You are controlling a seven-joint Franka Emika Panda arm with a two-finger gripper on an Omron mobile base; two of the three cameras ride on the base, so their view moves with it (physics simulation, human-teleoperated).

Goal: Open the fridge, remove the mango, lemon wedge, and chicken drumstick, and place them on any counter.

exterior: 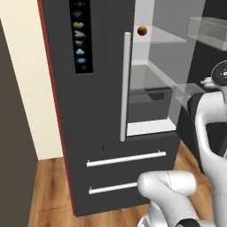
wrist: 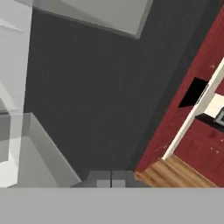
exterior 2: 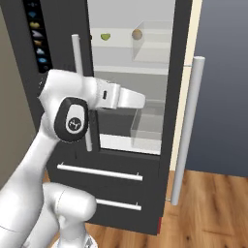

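Note:
The fridge (exterior: 97, 111) stands with its left door shut and its right door (exterior 2: 181, 72) swung open. On the upper shelf lies the yellow-green lemon wedge (exterior 2: 105, 36). Beside it sits a small roundish orange-brown food (exterior 2: 137, 34) (exterior: 142, 30), by its shape the mango. The chicken drumstick is out of view. My arm (exterior 2: 121, 97) reaches across the open compartment at mid height, well below that shelf. My gripper (wrist: 111, 180) is shut with nothing in it and faces the dark inner side of the open door (wrist: 100, 96).
Clear door bins (exterior 2: 147, 123) (wrist: 30, 148) hang close to my hand. The long silver handles (exterior: 126, 84) (exterior 2: 186, 131) stand out from both doors. Two drawers (exterior: 126, 158) lie below. Red cabinets (wrist: 197, 144) and wood floor (wrist: 170, 173) show beyond the door's edge.

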